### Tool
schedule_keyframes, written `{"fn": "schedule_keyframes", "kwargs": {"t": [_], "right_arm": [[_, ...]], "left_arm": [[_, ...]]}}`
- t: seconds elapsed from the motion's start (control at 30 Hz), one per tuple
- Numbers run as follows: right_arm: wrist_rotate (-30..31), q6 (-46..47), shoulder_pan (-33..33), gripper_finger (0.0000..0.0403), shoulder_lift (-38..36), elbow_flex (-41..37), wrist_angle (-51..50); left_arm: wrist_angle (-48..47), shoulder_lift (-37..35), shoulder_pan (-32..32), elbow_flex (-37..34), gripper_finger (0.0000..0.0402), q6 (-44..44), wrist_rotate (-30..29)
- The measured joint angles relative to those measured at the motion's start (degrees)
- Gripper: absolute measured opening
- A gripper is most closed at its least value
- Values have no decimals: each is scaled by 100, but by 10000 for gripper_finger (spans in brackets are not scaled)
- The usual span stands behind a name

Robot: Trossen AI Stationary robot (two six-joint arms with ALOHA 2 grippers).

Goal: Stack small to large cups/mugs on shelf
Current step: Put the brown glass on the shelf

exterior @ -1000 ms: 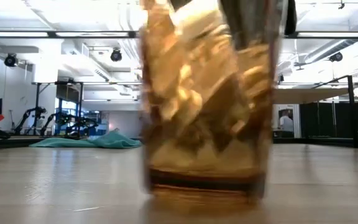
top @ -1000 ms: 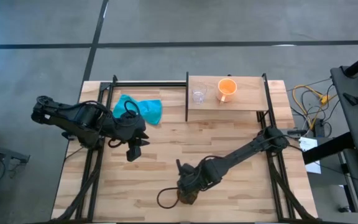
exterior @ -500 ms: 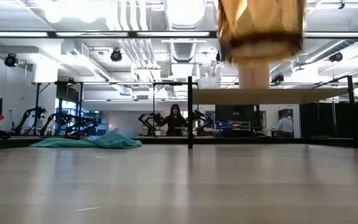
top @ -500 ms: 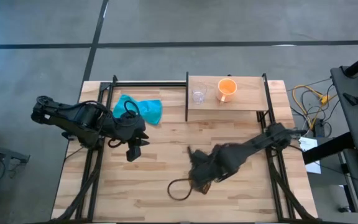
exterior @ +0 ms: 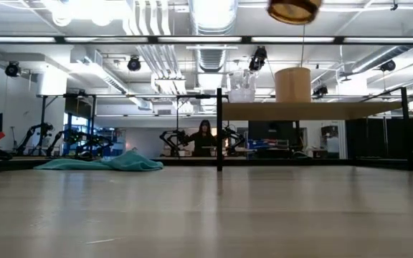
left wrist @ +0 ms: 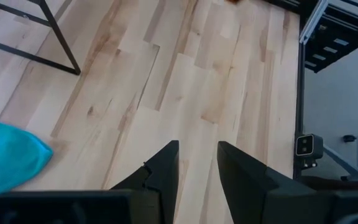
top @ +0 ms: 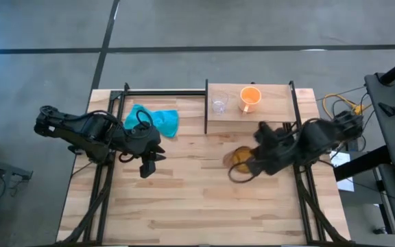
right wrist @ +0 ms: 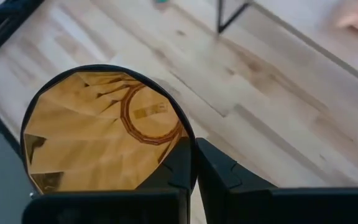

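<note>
Carrying the see-through amber faceted cup clear of the tabletop, right gripper clamped on its rim, one finger inside and one outside per the right wrist view; cup mouth open toward that camera, base ring visible inside; positioned just in front of the shelf, lower than the board's front edge in the high view; only the cup's bottom showing at the upper edge of the low view, well above shelf level; small clear glass cup standing on the shelf's left part, orange mug beside it toward the middle, the two apart, both upright; seen likewise from table height, glass and mug side by side on the board; left gripper waiting over the left half of the table, fingers narrowly parted, nothing between them; teal cloth lying crumpled near the far left rail
</note>
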Motion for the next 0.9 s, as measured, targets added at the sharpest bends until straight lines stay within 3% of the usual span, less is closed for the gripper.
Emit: {"fn": "schedule_keyframes", "kwargs": {"t": [0.2,0.43,0.63,0.9], "right_arm": [[151,511,0,9,-1059,-1246,-4],[755,951,-67,9,-1995,-2230,-3],[1126,866,-314,9,-2580,-2591,1],[1143,59,-924,9,-3284,-2648,5]], "left_arm": [[15,-2,0,0,96,-2,1],[428,-2,22,0,96,-12,-150],[1082,-2,121,0,96,0,-528],[1711,124,530,0,96,121,-1192]]}}
